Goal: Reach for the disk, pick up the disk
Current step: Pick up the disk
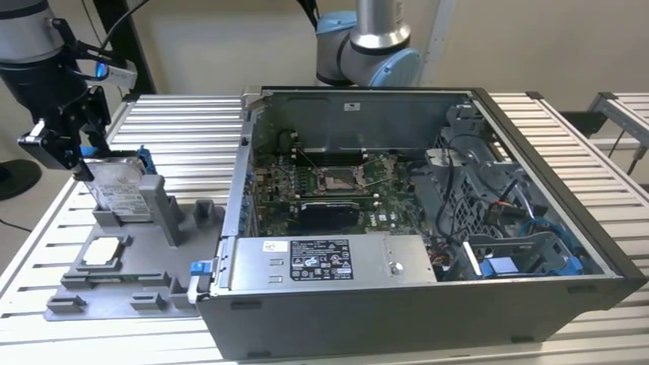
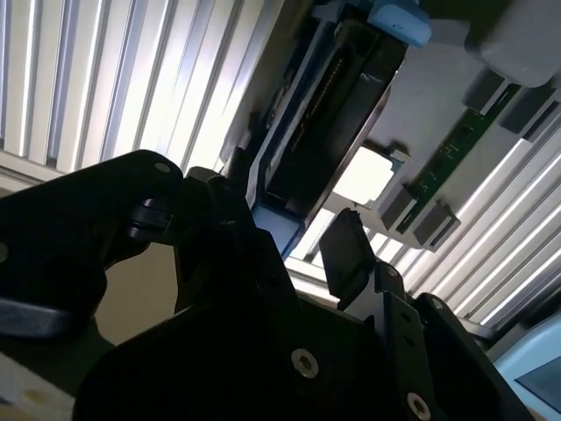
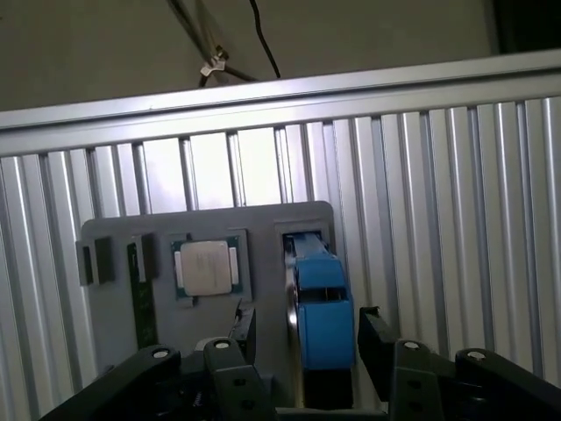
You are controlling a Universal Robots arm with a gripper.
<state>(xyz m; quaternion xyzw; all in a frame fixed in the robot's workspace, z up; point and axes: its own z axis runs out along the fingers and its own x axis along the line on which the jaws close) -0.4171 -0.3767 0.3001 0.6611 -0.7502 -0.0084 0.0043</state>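
Note:
The disk stands on edge in a slot of the grey fixture at the exterior view's left, its silver face and white label showing, with a blue bracket around it. My gripper hangs at the disk's upper end. In the first wrist view the blue-edged disk runs between the two black fingers, and my gripper is open with a gap on each side. The second wrist view shows the disk from its dark side, beyond my gripper.
A small square silver chip lies in the fixture near the disk. An open computer case with a grey labelled box stands at the exterior view's right. The ribbed aluminium table carries everything. Another arm's base stands behind the case.

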